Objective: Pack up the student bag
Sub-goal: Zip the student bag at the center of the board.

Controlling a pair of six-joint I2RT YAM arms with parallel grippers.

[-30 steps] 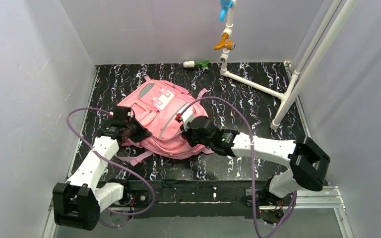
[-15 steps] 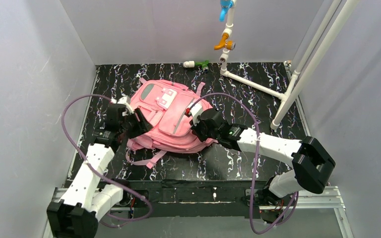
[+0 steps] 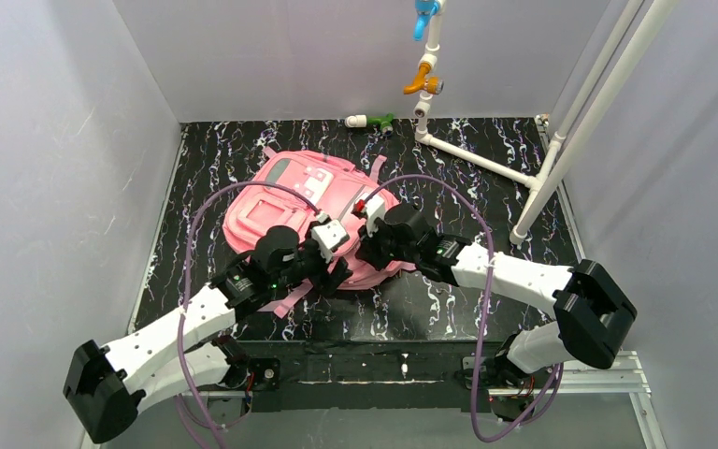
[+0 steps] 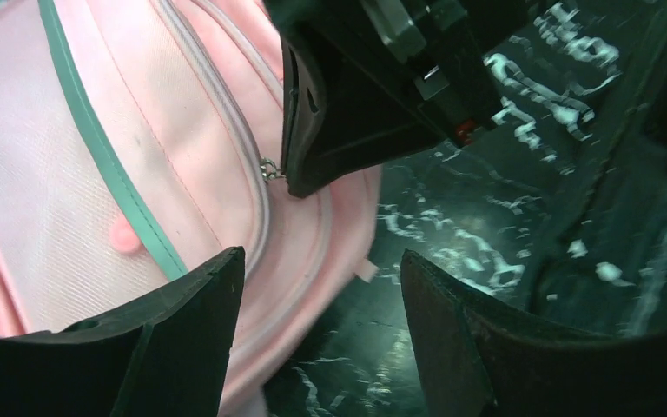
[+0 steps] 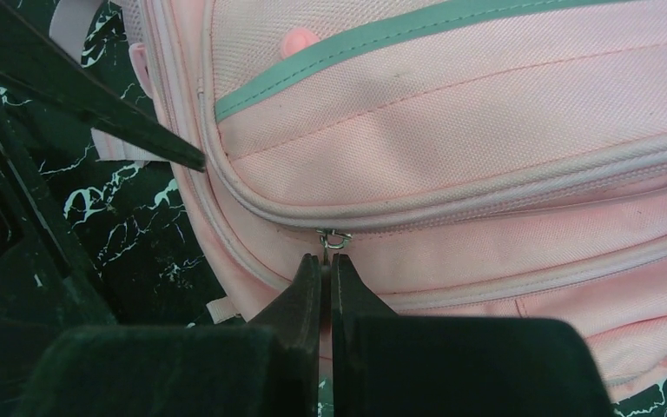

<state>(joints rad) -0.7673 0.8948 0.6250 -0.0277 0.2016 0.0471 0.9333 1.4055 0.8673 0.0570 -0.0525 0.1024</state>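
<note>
student bag (image 3: 285,196): seen from above, it lies flat at the centre of the dark marbled surface (image 3: 486,187), front pocket up, near edge toward both arms.
left gripper (image 3: 337,269): from above, at lower centre by the bag's near edge, just beside the right gripper (image 3: 367,251).
left wrist view: the left jaws are spread with nothing between them, hovering over the bag's corner and the surface. At upper centre the right gripper's tip meets the zip pull (image 4: 269,168).
right wrist view: the right jaws are pressed together, pinching the zip pull just below the pink zipper track (image 5: 486,195). The track looks closed toward the right of the frame. A left finger (image 5: 78,91) crosses the upper left.
step in hand: probably unzipping the main compartment, hardly begun.
doing it well: draw the pull along the track's curve, not away from it. The left jaws should pinch fabric beside the slider so the soft bag neither drags nor bunches.
</note>
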